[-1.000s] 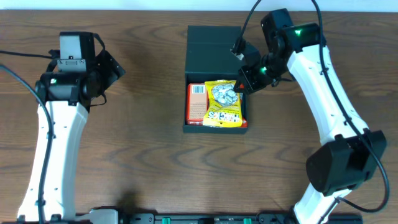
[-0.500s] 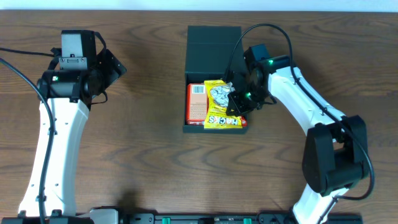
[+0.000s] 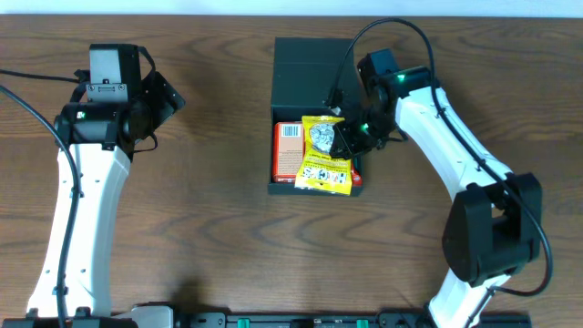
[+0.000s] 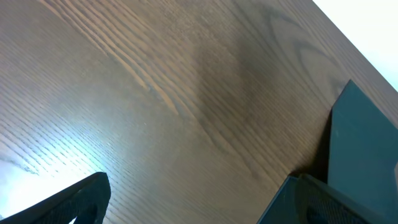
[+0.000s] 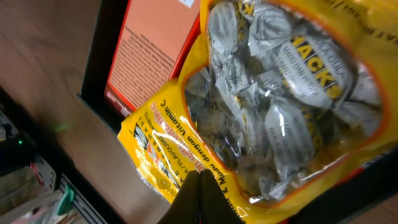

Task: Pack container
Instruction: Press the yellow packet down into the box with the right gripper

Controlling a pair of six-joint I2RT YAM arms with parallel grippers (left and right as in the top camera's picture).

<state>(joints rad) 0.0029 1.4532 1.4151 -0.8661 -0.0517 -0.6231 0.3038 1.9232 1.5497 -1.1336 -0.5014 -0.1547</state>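
Orange box point(image 3: 287, 150): right part covered by the yellow sweet bag point(image 3: 326, 157); its fine print is too small to read.
Container point(image 3: 310, 64): floor hidden under both; cut off by the right edge in the left wrist view.
Left gripper point(image 4: 196, 193), fingers point(image 4: 68, 202): only the tips show above the bottom edge.
Right gripper point(image 3: 342, 139): tips lost against the yellow sweet bag from overhead.
Yellow sweet bag, right wrist view: cropped at top and right.

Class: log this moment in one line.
right pincer shut, tips on yellow plastic candy bag | bag atop orange carton in dark square cardboard container | left pincer open, empty
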